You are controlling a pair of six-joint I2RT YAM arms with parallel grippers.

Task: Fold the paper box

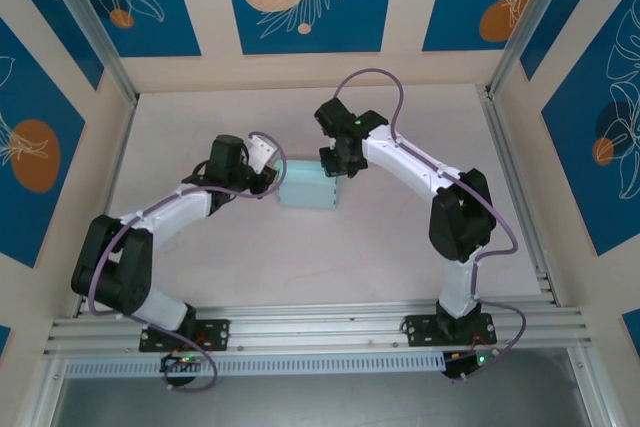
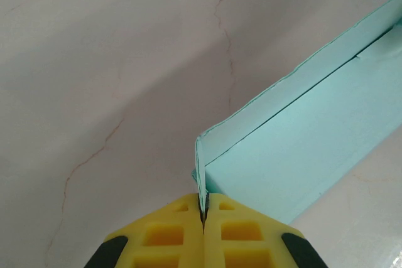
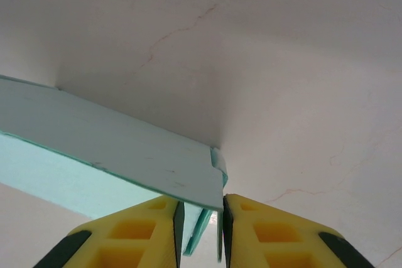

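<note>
Box (image 1: 305,187) of pale aqua card is held up above the pale desk (image 1: 300,277) near its middle, between the two arms, as the top view shows. Left claw (image 1: 268,180) meets the box's left end; in the left wrist view the left claw (image 2: 204,214) is pinched closed on a thin upright edge at the corner of the box (image 2: 301,155). Right claw (image 1: 333,163) meets the far right corner. In the right wrist view its yellow fingers (image 3: 157,230) stand slightly apart with card edges of the box (image 3: 125,149) between them; this right claw (image 3: 201,218) does not clamp them.
</note>
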